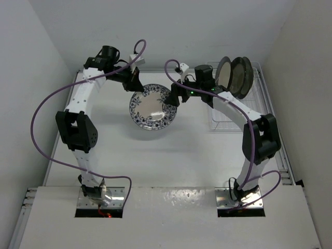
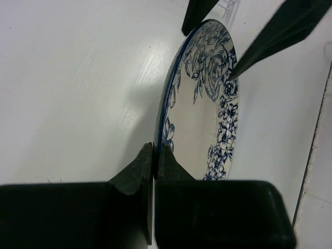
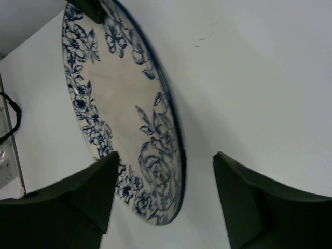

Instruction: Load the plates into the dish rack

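Note:
The blue floral-rimmed plate (image 1: 153, 106) is held tilted above the table, at back centre. My left gripper (image 1: 136, 85) is shut on its far-left rim; the left wrist view shows the jaws (image 2: 155, 150) pinching the plate's edge (image 2: 205, 119). My right gripper (image 1: 174, 98) is open, its fingers standing either side of the plate's right rim (image 3: 124, 114) without touching it (image 3: 166, 166). The dark-rimmed plates (image 1: 236, 77) stand upright at the far end of the dish rack (image 1: 231, 115), at the back right.
White walls close in the table at the left, back and right. A metal rail (image 1: 284, 155) runs along the table's right edge, just beyond the rack. Purple cables loop off both arms.

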`<move>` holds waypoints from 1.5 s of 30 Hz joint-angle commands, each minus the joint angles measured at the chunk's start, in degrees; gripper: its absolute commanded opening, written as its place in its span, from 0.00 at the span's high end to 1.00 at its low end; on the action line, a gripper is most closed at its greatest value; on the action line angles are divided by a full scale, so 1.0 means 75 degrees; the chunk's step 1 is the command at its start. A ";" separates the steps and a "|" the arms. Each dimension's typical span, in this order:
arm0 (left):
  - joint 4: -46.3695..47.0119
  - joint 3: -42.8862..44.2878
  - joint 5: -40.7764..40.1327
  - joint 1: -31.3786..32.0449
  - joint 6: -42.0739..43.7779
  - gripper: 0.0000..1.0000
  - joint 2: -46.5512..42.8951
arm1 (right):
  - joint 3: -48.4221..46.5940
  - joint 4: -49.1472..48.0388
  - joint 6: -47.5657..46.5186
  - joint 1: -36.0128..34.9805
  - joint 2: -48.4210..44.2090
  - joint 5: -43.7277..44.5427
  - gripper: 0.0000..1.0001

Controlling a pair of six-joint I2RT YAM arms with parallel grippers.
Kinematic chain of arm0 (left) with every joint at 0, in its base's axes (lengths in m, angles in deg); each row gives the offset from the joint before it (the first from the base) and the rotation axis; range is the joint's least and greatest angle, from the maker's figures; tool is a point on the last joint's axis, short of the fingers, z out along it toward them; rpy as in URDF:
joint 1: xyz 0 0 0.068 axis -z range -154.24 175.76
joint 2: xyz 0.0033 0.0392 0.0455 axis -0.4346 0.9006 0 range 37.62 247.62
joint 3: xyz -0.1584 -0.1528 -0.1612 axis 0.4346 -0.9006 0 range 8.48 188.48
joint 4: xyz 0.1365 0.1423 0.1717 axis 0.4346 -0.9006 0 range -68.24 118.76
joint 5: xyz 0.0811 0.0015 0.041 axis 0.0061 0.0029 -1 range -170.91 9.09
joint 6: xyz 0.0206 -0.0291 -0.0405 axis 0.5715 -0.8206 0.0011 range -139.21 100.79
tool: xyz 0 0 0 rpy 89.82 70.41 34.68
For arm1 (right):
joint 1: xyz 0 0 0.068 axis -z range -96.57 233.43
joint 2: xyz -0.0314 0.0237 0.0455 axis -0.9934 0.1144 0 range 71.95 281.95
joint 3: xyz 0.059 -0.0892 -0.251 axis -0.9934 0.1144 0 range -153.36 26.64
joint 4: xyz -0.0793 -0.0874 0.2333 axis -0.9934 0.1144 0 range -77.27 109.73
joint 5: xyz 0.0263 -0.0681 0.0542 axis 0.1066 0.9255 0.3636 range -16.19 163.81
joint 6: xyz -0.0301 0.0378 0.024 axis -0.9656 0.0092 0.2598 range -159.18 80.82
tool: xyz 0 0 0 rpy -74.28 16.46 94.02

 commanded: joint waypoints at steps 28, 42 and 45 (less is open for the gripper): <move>0.2059 0.1049 -0.1902 -0.1706 -0.3389 0.00 -0.0214 | 0.0030 -0.1729 0.2641 0.2216 -0.2505 0.2168 1.00; 0.2130 -0.0403 -0.1106 -0.2481 -0.3462 0.00 -0.0354 | -0.1859 -0.1890 0.0824 0.5287 -0.2788 0.6061 1.00; 0.2130 -0.0485 -0.1105 -0.2481 -0.3462 0.00 -0.0354 | -0.1907 -0.2159 0.0017 0.5452 -0.2554 0.6601 1.00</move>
